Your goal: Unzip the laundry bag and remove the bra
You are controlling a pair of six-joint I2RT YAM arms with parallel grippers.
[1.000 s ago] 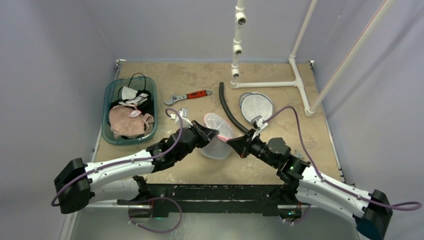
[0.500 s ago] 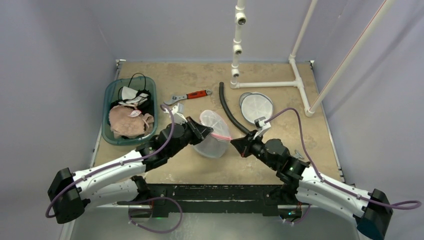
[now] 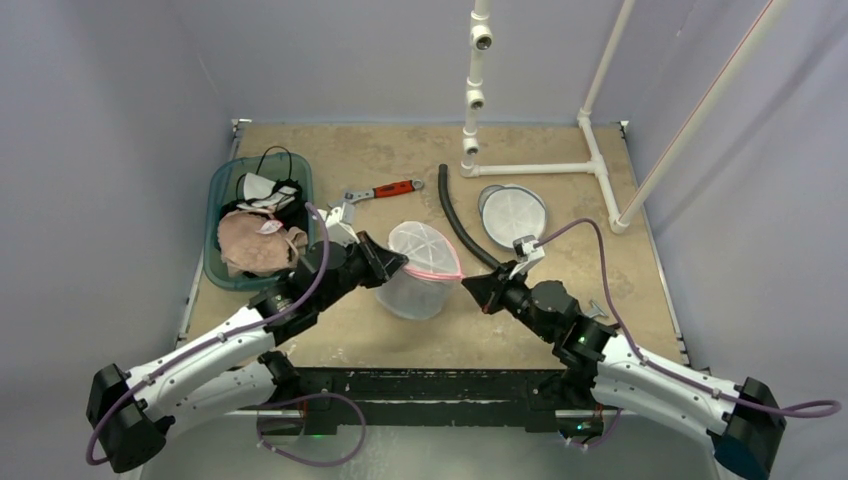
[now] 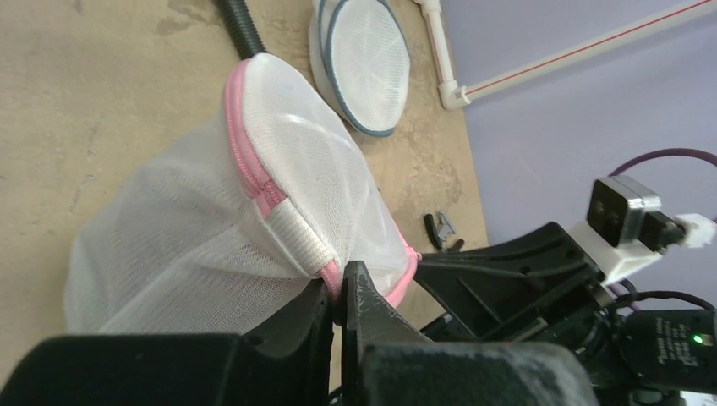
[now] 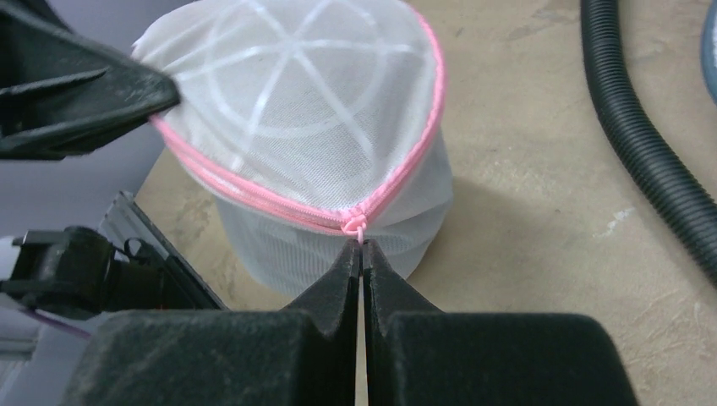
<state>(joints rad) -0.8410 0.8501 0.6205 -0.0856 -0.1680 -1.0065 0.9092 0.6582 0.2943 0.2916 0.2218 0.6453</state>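
Left to right, seen from the top camera. At far left, a teal basket [image 3: 211, 215] holds loose garments [image 3: 258, 243], well apart from the work. The left gripper [image 3: 398, 265] reaches in from the left, its jaws closed on the pink-edged rim of the laundry bag [image 3: 418, 285], just beside a white webbing tab [image 4: 294, 239]. The bag stands upright at the centre of the table, a domed mesh cylinder held between the two arms. Its pink zip [image 5: 439, 89] is closed along the arc that shows. The bra is presumably inside, but the mesh does not let it be made out. The zipper pull [image 5: 356, 227] faces right, and the right gripper [image 3: 470, 287] is clamped on it with its fingertips pressed together. Further right lie a black hose [image 3: 455, 222] and a flat mesh disc [image 3: 512, 212], both clear of the bag. Risks, as judged: the pull is small and held only at the fingertips, so a tug off the line of the zip may slip it free. If the left grip gives, the light bag would likely follow the pull, collapse or tip towards the hose, and the zip would not open.
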